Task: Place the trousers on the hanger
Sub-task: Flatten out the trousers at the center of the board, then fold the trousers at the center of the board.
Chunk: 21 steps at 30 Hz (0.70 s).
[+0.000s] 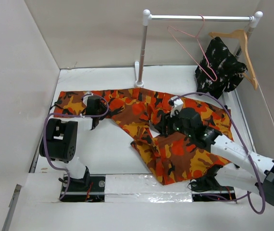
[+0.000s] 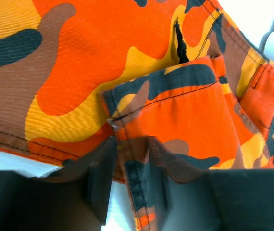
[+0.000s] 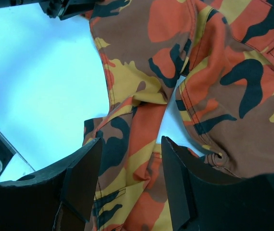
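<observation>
Overhead, we see the trousers (image 1: 127,108) lying flat on the white surface (image 1: 103,149), not on any hanger. One stretch of the camouflage cloth runs from the left of the frame to the right, and another bends down toward the lower centre. The pink wire hanger (image 1: 191,54) hangs by its hook from the metal rail (image 1: 199,18) at the upper right, well apart from the trousers. Beside it on the same rail, a wooden hanger (image 1: 245,48) carries a black-and-white garment (image 1: 221,67). The left gripper (image 1: 94,120) sits at the lower edge of the cloth near the left of the frame. In the left wrist view, this gripper (image 2: 130,187) has a stitched edge of the trousers (image 2: 142,72) running between its dark fingers (image 2: 101,183), just below a hemmed corner. The jaws stand only narrowly apart and look blurred, so we cannot tell whether they are pinching the seam or just flanking it. The right gripper (image 1: 163,122) hovers over the middle of the garment. In the right wrist view, this gripper (image 3: 130,178) is spread wide and grasps nothing, and a rumpled fold of the trousers (image 3: 233,82) lies in the gap between its fingers (image 3: 81,178). Bare surface fills the upper left of that view.
</observation>
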Tool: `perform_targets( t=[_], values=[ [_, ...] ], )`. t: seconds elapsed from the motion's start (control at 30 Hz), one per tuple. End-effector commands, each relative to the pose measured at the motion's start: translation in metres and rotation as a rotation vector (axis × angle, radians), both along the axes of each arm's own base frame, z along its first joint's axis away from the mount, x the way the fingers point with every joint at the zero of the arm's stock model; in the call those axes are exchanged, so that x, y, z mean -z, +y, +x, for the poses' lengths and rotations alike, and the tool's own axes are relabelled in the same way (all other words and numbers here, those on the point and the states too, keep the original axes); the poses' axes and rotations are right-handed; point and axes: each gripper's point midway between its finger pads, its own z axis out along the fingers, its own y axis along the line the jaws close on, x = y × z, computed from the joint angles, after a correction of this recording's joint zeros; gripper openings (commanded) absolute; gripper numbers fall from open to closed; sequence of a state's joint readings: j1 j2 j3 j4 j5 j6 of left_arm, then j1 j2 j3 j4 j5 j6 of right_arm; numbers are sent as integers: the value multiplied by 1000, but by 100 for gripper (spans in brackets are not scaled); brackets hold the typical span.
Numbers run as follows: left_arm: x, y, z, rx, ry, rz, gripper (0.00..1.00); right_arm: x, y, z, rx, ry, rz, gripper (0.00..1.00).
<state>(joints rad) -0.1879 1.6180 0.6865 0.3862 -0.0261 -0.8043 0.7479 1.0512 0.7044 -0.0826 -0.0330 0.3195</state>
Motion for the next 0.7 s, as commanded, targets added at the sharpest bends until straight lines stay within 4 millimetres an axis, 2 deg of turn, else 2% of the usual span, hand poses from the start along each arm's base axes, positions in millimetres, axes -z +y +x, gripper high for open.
perform_targets(
  t=[0.0,0.03,0.1,0.13,0.17,0.23,0.27,0.3,0.33,0.37,0.4,0.43,0.47,0.53,0.57,0.6,0.63,0.67],
  values=[
    [-30,-5,22,-3,-112,-38,24,-8,-8,2,60,-31,25,58],
    [-34,-5,20,-3,-126,-44,19,0,-14,0,94,-2,19,57],
    [-43,-4,19,-13,-144,-51,4,4,-29,7,177,-4,25,56],
    [-49,-2,17,-19,-156,-49,0,20,-38,7,210,20,11,54],
    [-64,0,12,-29,-191,-54,0,25,-46,11,255,38,29,50],
    [-83,4,5,-45,-228,-62,0,39,-73,23,359,84,35,43],
    [-106,8,-4,-57,-283,-64,0,51,-82,23,386,120,38,38],
    [-118,11,-10,-64,-307,-63,0,55,-94,29,409,142,57,27],
    [-131,16,-16,-77,-335,-55,0,57,-101,31,429,149,66,19],
    [-158,24,-30,-104,-392,-44,0,60,-109,32,456,163,75,11],
    [-172,29,-37,-114,-424,-36,0,65,-119,31,487,183,67,4],
    [-186,34,-46,-120,-459,-24,0,65,-135,35,544,179,72,4],
    [-215,43,-64,-144,-525,-13,0,57,-145,36,582,149,91,4],
    [-241,53,-84,-163,-581,10,0,60,-170,39,683,111,91,19],
    [-264,61,-104,-179,-636,23,0,54,-190,43,761,81,113,29],
    [-276,64,-113,-182,-672,28,0,59,-204,42,816,85,108,56],
    [-278,67,-124,-181,-669,40,0,61,-216,42,855,86,110,65],
    [-302,71,-140,-179,-733,51,0,63,-236,43,923,87,118,78]
  ],
)
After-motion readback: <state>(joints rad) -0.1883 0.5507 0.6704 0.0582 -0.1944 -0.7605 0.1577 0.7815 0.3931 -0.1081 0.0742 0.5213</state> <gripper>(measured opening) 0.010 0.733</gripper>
